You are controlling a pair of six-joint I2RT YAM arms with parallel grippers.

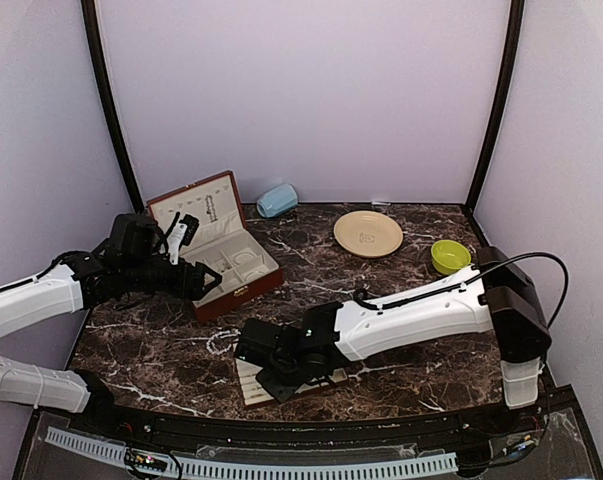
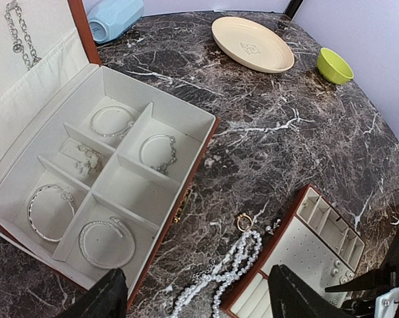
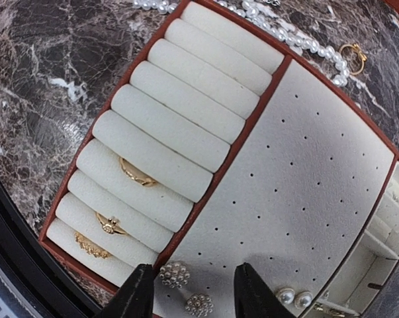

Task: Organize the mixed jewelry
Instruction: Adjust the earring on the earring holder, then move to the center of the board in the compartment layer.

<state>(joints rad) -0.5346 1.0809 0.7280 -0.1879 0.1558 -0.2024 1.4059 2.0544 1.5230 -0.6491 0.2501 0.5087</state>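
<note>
Marble, dark brown with white veins, is covering the table (image 2: 285, 132), and the pearl strand (image 2: 233, 264) is lying loose on it, curling between the open red-brown box (image 2: 161, 91) and the slotted tray (image 2: 298, 255), just beside the tray's edge. A gold ring (image 2: 245, 222) is sitting on the marble near the strand's upper end. Three more rings (image 3: 136, 173) are resting among the tray's cream rolls, while two cluster earrings (image 3: 175, 273) and a pair of pearl studs (image 3: 292, 296) are lying on its perforated panel. The right gripper (image 3: 194, 281) is hanging low over that panel with its jaws parted, grasping nothing, the cluster earrings lying between its fingers. The left gripper (image 2: 199, 291) is hovering by the box's front corner, spread wide and empty. Bracelets (image 2: 112, 121) are lying in the box's compartments. A cream plate (image 1: 368, 233) and a green bowl (image 1: 449, 256) are standing at the back of the table.
</note>
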